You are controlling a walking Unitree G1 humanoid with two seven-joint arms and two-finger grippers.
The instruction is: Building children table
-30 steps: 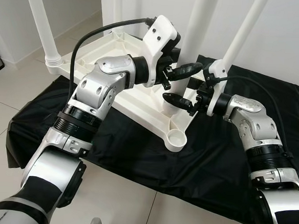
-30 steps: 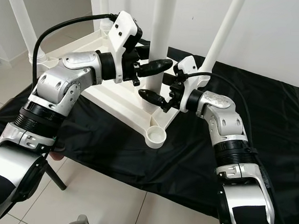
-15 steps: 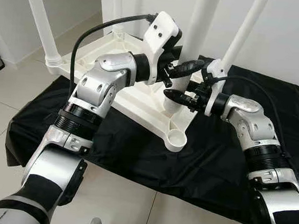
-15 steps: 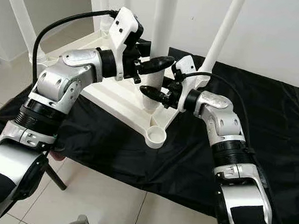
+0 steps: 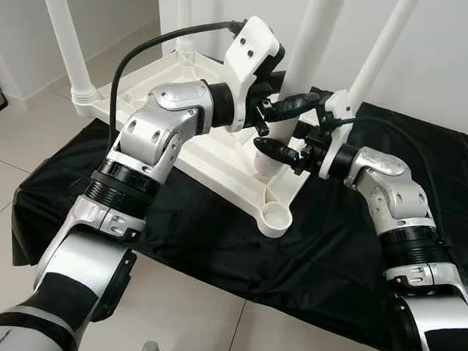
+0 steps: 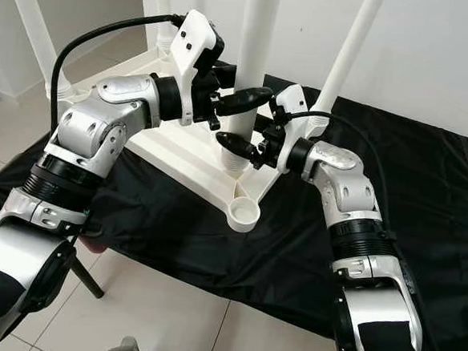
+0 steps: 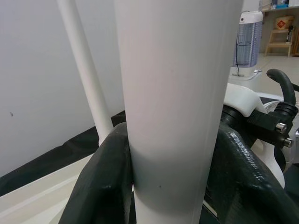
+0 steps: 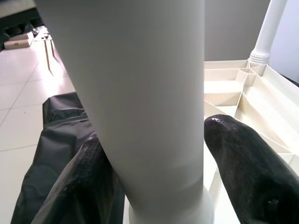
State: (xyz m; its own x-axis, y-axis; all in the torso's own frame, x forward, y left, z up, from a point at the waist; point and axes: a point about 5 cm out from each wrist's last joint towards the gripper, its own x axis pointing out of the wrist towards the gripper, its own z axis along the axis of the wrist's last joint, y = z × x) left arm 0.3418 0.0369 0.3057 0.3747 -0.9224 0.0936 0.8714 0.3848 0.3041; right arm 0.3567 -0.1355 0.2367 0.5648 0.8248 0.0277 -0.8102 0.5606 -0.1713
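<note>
Setting: a table on a tiled floor [image 5: 9,176] against a white wall, with a black cloth [image 5: 214,230] spread over it.
Table top: the white plastic table top [image 5: 211,162] lies upside down on the cloth, ribbed underside up.
Far legs: white legs [image 5: 63,39] stand upright in the corner sockets left of and behind the centre leg; another [image 5: 379,53] rises right of it.
Centre leg: the white leg [image 5: 307,52] stands in its socket at the table top's near edge; an empty socket [image 5: 275,217] sits just in front.
Left gripper [image 5: 280,113]: jaws clamped on the centre leg, above the right gripper.
Right gripper [image 5: 288,147]: jaws open around the same leg just above its threaded base.
</note>
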